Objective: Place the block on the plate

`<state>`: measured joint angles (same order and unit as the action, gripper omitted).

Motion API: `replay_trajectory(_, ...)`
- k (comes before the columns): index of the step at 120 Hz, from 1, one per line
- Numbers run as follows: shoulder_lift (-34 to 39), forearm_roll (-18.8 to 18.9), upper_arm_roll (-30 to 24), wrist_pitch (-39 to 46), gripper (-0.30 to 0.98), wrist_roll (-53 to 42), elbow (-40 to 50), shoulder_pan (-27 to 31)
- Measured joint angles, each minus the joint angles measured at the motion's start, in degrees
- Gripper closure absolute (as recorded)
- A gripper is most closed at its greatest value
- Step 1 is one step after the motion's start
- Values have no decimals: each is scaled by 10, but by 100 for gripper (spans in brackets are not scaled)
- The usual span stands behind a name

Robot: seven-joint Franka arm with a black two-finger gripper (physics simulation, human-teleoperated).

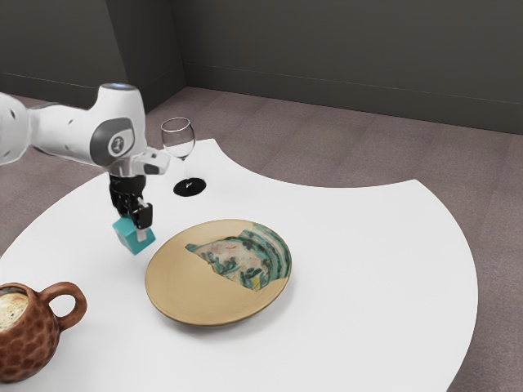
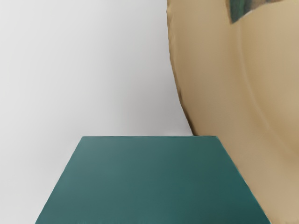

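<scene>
The teal block [image 1: 131, 237] is gripped between the jaws, which are closed on its sides, just beside the plate [image 1: 184, 286] on the exterior view's left; whether it is already raised off the white table [image 1: 368, 261] cannot be told. The carrying step seems to be in hand, and the block is not yet placed. Next, enough height to clear the raised rim should be given, the block should be brought over the middle of the plate and lowered level, and only then should it be released. By the table's edge, a brown dimpled mug [image 1: 31, 347] is filled with a pale, frothy drink [image 1: 11, 309]. Beyond the plate, no drink can be made out in the stemmed wine glass [image 1: 178, 139].
</scene>
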<state>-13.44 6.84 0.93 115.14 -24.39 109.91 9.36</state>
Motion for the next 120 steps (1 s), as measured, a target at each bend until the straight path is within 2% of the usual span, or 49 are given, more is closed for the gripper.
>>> replay_trajectory(28, 36, -17, -44, -12, 29, 0, 10, -65)
replay_trajectory(52, -16, -37, -62, -9, 29, -1, -14, -126)
replay_trajectory(60, -41, -39, -63, -6, 23, -2, -35, -130)
replay_trajectory(72, -42, -38, -64, -5, 15, -2, -44, -131)
replay_trajectory(100, 54, -37, -66, -33, 5, -2, -48, -131)
replay_trajectory(120, 64, -36, -67, -80, 2, -2, -119, -132)
